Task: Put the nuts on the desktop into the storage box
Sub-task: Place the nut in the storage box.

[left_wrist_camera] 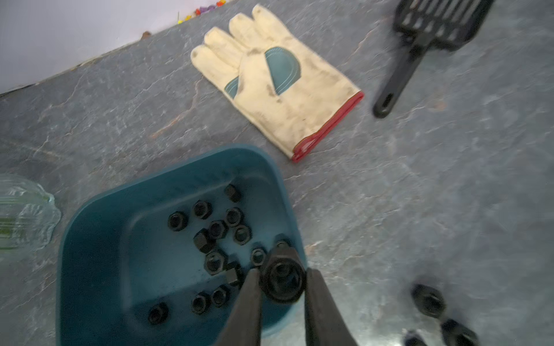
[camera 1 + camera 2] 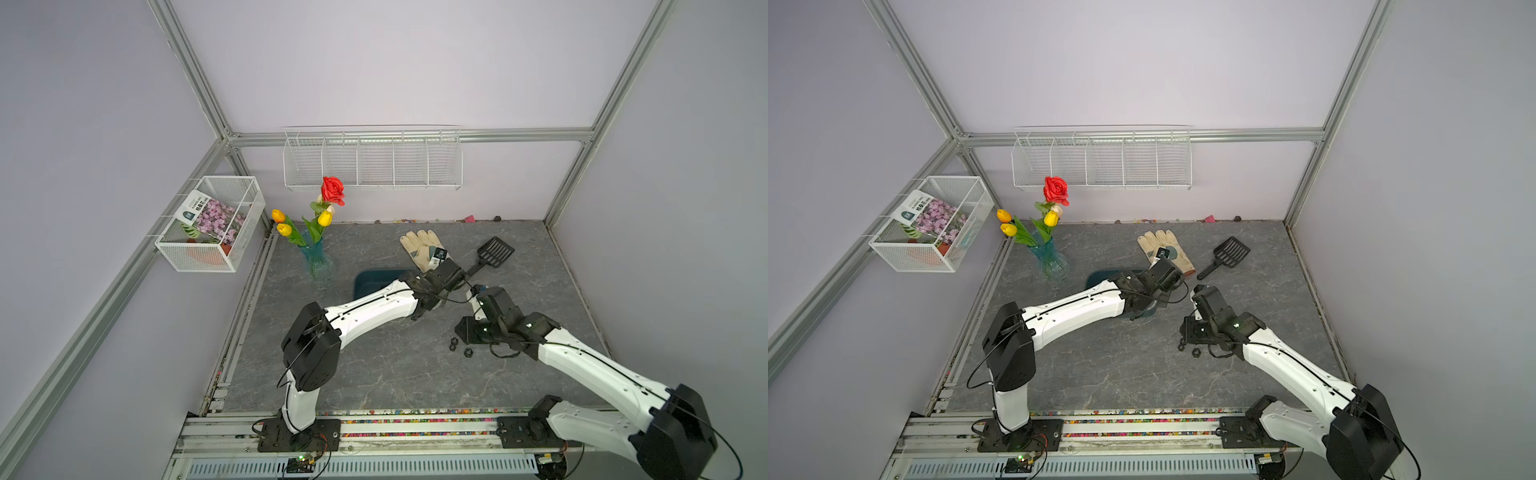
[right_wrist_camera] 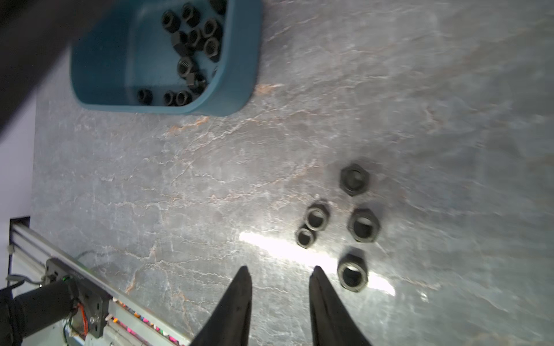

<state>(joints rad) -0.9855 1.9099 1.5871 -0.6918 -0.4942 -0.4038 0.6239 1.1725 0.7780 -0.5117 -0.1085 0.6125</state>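
While left end effector (image 1: 283, 272) pinches a nut (image 1: 282, 281) over storage box (image 1: 90, 239) | right end effector (image 3: 280, 269) narrow, empty, nuts (image 3: 363, 225) just beside

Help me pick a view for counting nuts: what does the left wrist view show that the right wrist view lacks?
Left wrist only: a nut pinched by the left gripper over the edge of the storage box, the work glove, the black slotted scoop, the glass vase. Right wrist only: the right gripper, fingers apart and empty, all five loose nuts on the desktop, the aluminium rail. Both: storage box with stored nuts, and desktop; the left wrist catches only some loose nuts at its edge.
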